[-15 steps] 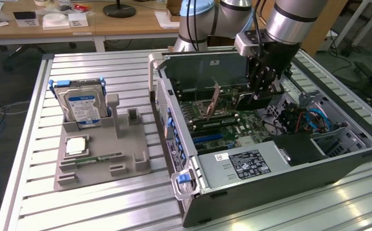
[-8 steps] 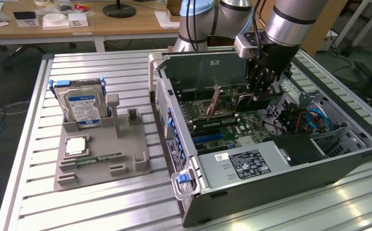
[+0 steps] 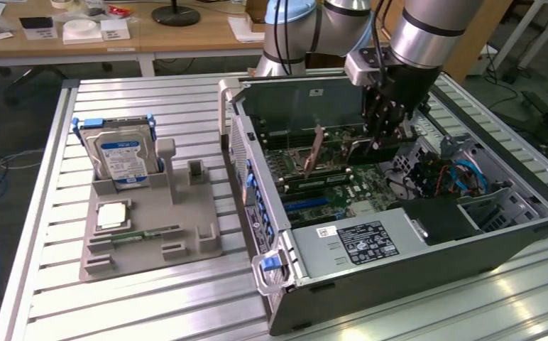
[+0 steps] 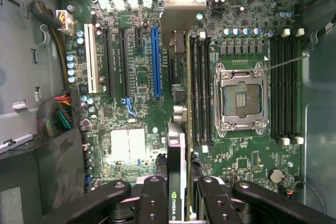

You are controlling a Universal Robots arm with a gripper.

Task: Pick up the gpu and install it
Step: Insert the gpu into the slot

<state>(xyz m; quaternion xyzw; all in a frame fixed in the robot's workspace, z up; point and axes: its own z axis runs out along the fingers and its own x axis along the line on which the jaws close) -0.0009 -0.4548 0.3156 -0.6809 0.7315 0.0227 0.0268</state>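
Wooden desks point(image 3: 189, 39) strewn with small items stand at the back of the room, and in front of them a ribbed metal table point(image 3: 160, 305) carries the work. Toward the exterior view's left a grey holder point(image 3: 194, 249) sits on the table with a hard drive point(image 3: 123, 160) standing upright in it, blue-and-white label facing out. In front of the drive a square processor chip point(image 3: 111, 215) lies flat, and a narrow green memory stick point(image 3: 146, 234) lies in a groove just beside it. To the right of the holder an open computer case point(image 3: 397, 277) lies on its side, its motherboard point(image 4: 131, 145) exposed. The robot arm point(image 3: 430, 28) comes down from above into the far part of the case, and the claw point(image 3: 386, 138) hangs low over the board. In the wrist view a bundle of coloured wires point(image 4: 55, 116) lies at the edge of the board. Next come the expansion slots, the long blue slot point(image 4: 155, 61) among them. Just beside that slot is the gpu point(image 4: 177, 145), seen edge-on and standing upright. The claw is clamped on the near end of the card, with dark fingers point(image 4: 152, 198) pressed against both faces. The card's silvery bracket is at the far end, by the vented rear wall. Beyond the card come the memory slots point(image 4: 202, 87) and then the empty processor socket point(image 4: 240, 98). Whether the card's edge has entered a slot cannot be told.
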